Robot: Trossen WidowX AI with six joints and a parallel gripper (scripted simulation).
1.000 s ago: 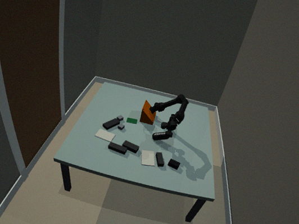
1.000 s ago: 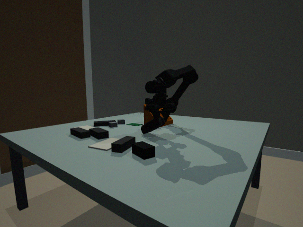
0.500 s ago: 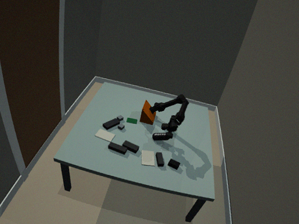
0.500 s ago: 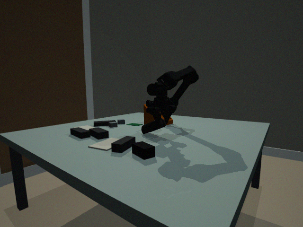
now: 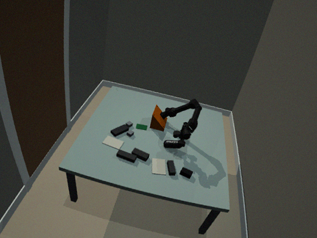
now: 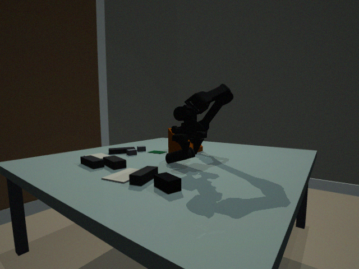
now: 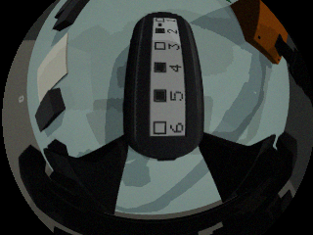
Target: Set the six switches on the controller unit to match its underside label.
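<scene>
The dark grey controller unit (image 5: 172, 144) (image 6: 176, 157) (image 7: 191, 98) is held above the bench, tilted, with its label side facing the wrist camera. The white label (image 7: 167, 110) shows square 2 filled, 3 empty, 4 and 5 filled, and 6 empty. Square 1 is small and steeply seen at the far end; it looks empty, with a small dark mark beside it. The rocker switches are on the hidden side. My gripper (image 5: 182, 142) (image 6: 192, 152) (image 7: 163, 137) is shut on the unit near its number 6 end, one finger at each long side.
An orange wedge (image 5: 158, 122) (image 6: 174, 142) (image 7: 256, 31) stands behind the unit. A green plate (image 5: 141, 126) (image 6: 157, 152) lies beside it. Pale flat cards (image 5: 159, 166) (image 6: 118, 176) (image 7: 53, 66) and several dark blocks (image 5: 185, 172) (image 6: 167, 182) (image 7: 50, 110) lie toward the front and left.
</scene>
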